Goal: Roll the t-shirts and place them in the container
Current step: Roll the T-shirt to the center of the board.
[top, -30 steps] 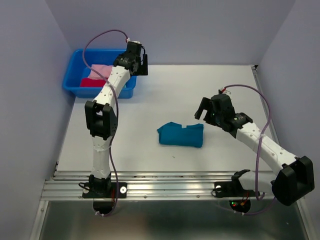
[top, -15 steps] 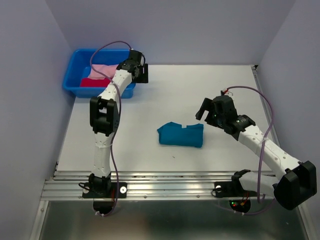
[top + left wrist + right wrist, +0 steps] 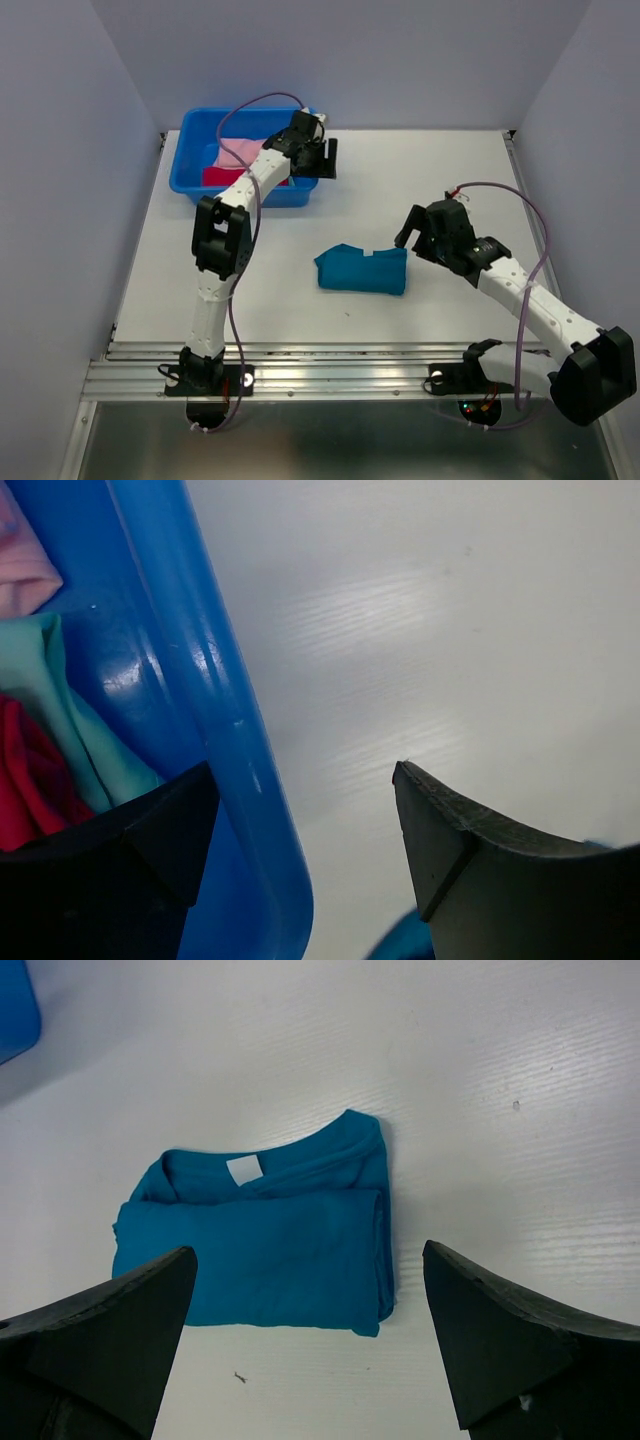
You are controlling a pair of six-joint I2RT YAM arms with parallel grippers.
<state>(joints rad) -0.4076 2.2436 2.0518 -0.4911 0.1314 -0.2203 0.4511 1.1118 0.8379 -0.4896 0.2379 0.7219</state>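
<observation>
Cloth, soft and light, likely floppy: teal t-shirt (image 3: 255,1250) is lying folded on the desk (image 3: 500,1080). My right fingers (image 3: 500,1350) are hovering spread above it, empty; I'm favouring its short edge for pinching. My left fingers (image 3: 480,870) are gaping astride the blue tub (image 3: 215,710) wall.

teal t-shirt (image 3: 255,1260), pink bundle (image 3: 243,152), red bundle (image 3: 221,177), blue tub (image 3: 183,160), white table (image 3: 420,170).

White, faintly ribbed surface (image 3: 420,180), bounded by a metal rail (image 3: 330,365) along its near edge. A folded teal t-shirt (image 3: 362,270) lies flat near the centre, its collar and white label toward the far side. A bright-blue plastic tub (image 3: 190,188) rests in the far left part, well apart from the shirt. A small dark speck (image 3: 347,313) lies on the near side of the shirt.
</observation>
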